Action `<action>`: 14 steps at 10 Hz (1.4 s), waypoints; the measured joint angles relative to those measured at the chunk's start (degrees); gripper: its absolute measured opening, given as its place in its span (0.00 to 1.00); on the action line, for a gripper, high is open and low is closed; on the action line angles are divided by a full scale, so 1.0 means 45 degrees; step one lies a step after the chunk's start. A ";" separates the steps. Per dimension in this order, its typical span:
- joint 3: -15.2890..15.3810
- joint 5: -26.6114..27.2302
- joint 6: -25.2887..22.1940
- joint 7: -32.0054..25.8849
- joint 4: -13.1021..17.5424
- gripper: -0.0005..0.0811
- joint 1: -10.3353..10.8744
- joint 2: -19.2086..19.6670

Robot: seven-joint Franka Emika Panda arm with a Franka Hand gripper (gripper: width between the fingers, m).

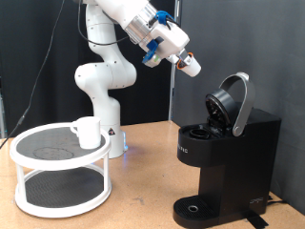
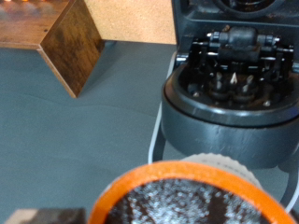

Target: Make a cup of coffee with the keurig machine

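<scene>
Exterior view shows the Franka arm [image 1: 103, 67] reaching from the upper left, with its claw [image 1: 190, 65] raised in the air above and just to the left of the keurig machine [image 1: 227, 157]. The claw's tip looks pale and rounded, and its fingers are clamped on a coffee pod.

The keurig machine stands on the wooden desk [image 1: 143, 205] at the exterior view's right, black and boxy, with its hinged lid [image 1: 232, 103] swung up and open so that the pod chamber is exposed. Its round drip base [image 1: 200, 208] sits low at the front with nothing standing on it.

At the exterior view's left, a white round two-tier stand [image 1: 59, 172] rests on the desk. The cup [image 1: 88, 132], a small white mug, sits on the stand's upper tier near its right edge, well apart from the keurig machine.

From the wrist view, the open lid's underside [image 2: 234, 70] fills the upper right, showing the dark round holder and its inner parts. Close to the lens lies a blurred round thing with an orange rim and a dark, grainy middle [image 2: 187, 196], the coffee pod held in the claw.
</scene>
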 joint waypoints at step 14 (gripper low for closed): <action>0.1580 -0.0885 0.3670 -0.0603 -0.1864 0.46 0.0062 0.1706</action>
